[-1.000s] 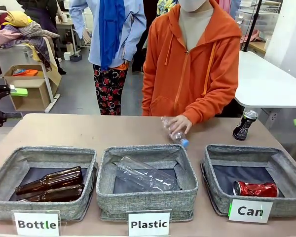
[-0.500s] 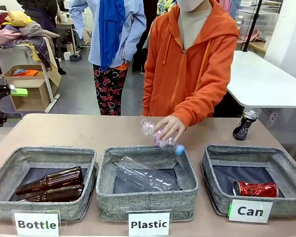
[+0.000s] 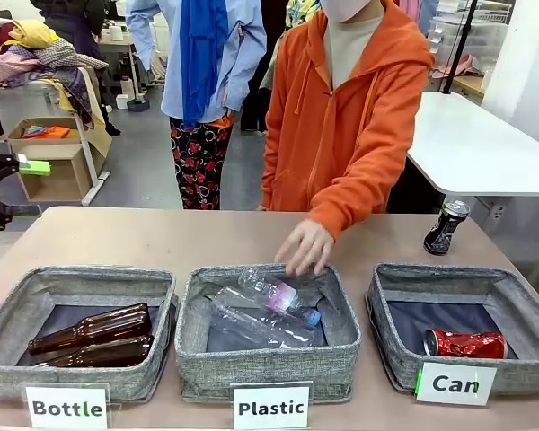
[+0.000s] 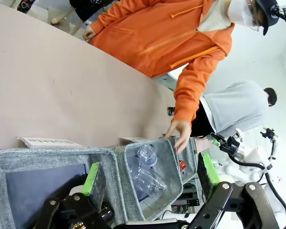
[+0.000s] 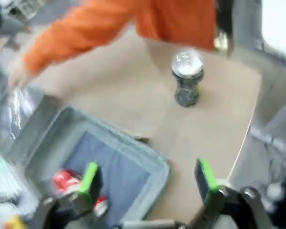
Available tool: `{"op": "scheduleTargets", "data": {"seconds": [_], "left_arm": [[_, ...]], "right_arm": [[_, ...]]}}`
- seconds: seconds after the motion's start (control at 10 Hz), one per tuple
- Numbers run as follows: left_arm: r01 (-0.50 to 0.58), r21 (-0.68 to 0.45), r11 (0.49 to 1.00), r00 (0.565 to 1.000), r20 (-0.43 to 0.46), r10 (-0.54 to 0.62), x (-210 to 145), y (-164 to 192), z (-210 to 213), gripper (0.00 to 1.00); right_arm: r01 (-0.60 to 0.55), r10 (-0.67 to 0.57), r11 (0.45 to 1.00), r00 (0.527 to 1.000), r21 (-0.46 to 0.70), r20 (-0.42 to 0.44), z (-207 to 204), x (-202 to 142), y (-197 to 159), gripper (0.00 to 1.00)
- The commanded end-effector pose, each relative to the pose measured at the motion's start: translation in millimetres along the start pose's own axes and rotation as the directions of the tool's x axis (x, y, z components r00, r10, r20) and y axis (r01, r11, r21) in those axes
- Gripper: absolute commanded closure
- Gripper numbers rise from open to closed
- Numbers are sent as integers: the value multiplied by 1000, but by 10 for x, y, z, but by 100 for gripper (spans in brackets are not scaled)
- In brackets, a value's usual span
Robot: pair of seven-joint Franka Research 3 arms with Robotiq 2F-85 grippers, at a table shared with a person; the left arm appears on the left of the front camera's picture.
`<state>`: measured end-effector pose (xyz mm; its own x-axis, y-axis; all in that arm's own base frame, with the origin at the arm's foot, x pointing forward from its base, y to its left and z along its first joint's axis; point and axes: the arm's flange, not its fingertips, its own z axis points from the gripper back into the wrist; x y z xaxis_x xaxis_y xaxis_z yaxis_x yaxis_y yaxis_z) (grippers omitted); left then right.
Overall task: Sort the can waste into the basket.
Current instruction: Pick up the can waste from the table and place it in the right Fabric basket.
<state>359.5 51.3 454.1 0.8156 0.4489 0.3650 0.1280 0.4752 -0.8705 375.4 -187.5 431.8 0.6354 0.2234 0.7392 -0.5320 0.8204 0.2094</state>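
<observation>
Beyond the Can basket (image 3: 440,272): black can (image 3: 446,227), person's hand (image 3: 304,246) leftward; inside, red can (image 3: 465,344), apparently crushed; left tool (image 4: 150,174), right tool (image 5: 148,176) apart.

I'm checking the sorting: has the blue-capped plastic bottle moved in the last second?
Yes. The blue-capped bottle went from above the table behind the Plastic basket down into it.

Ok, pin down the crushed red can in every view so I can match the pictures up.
Front view: red can lies lower right, inside the Can basket.
Left wrist view: red can is likely the small red patch lower middle, past the Plastic basket.
Right wrist view: red can, blurred, lower left, on the basket's dark lining.
Shared landmark: the person's orange sleeve, reaching toward the middle basket.
</observation>
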Motion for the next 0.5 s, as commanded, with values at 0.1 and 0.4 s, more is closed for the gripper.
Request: {"op": "scheduleTargets", "data": {"seconds": [0.1, 0.4], "left_arm": [[14, -1, 1000, 1000, -12, -14, -19, 20, 30, 0], [14, -1, 1000, 1000, -12, -14, -19, 20, 30, 0]], "right_arm": [[-287, 269, 956, 941, 66, 203, -520, -50, -464, 0], [-222, 197, 948, 972, 230, 126, -895, 29, -672, 0]]}}
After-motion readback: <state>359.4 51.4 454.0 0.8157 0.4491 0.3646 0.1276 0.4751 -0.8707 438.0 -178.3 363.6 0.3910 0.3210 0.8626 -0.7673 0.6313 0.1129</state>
